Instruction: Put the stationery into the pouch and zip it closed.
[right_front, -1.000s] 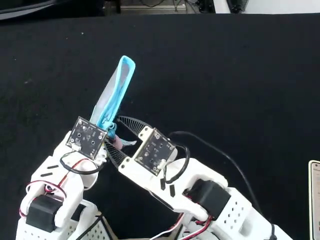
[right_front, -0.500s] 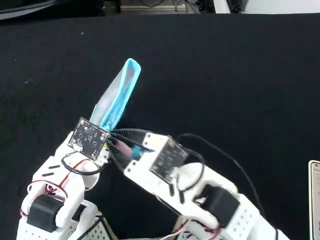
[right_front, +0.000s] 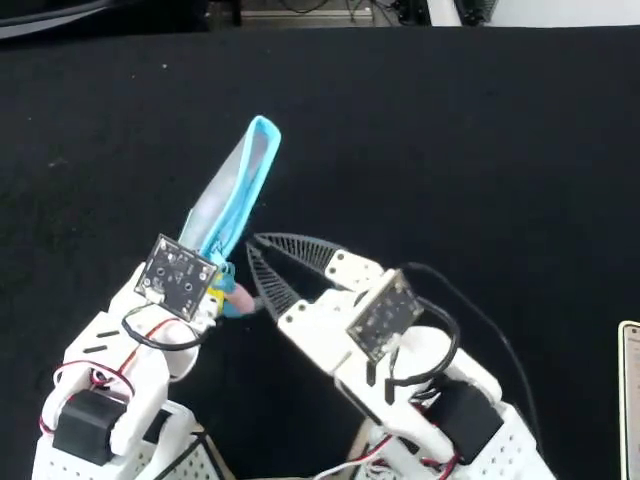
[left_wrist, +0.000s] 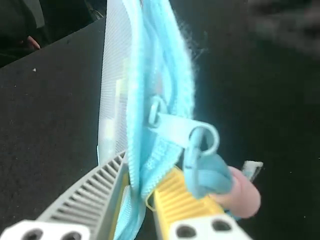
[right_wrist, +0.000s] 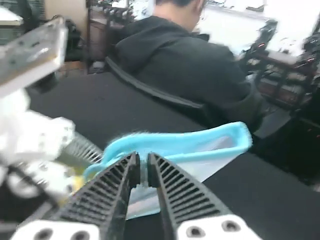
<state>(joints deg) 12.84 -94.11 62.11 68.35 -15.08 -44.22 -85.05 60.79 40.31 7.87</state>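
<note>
My left gripper (right_front: 213, 268) is shut on the lower end of a light-blue mesh pouch (right_front: 235, 190), which stands on edge and leans away toward the far right. In the left wrist view the pouch (left_wrist: 150, 75) is pinched between the grey finger and the yellow pad (left_wrist: 175, 192). The zipper pull (left_wrist: 172, 125) and its blue loop (left_wrist: 200, 150) hang beside them. A pink rounded object (left_wrist: 242, 197) sits just under the loop. My right gripper (right_front: 252, 245) is shut, empty, a little right of the pouch's held end. From its wrist, the right gripper (right_wrist: 142, 159) faces the pouch (right_wrist: 200, 150).
A black cloth (right_front: 450, 150) covers the table. A white flat object (right_front: 630, 400) lies at the right edge. Both arm bases crowd the near edge, and the two grippers are close together.
The right gripper has pulled back from the pouch's zipper end toward the right. The pouch has tipped slightly to the right. The left arm has held still.
</note>
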